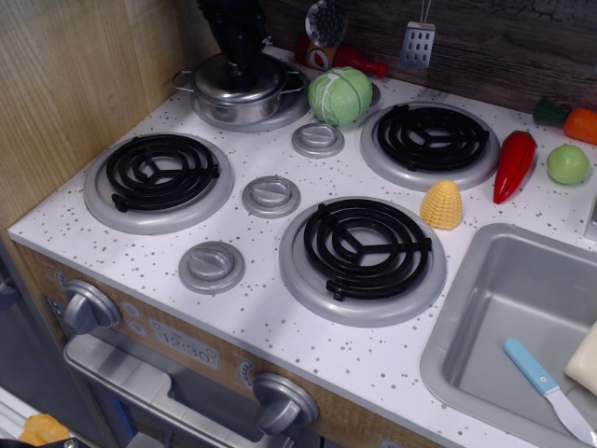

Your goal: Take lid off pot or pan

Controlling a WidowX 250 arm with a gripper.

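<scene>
The small shiny silver pot stands on the back left burner, its two loop handles showing. The domed silver lid sits on top of it and covers it. My black gripper comes down from above onto the middle of the lid. Its fingers are closed around the lid's knob, which they hide. The lid looks seated on the pot's rim, with no gap that I can make out.
A green cabbage stands right next to the pot. Three other burners, small grey discs, a corn cob, a red pepper and a green fruit lie on the counter. The sink holds a blue knife. A wooden wall rises on the left.
</scene>
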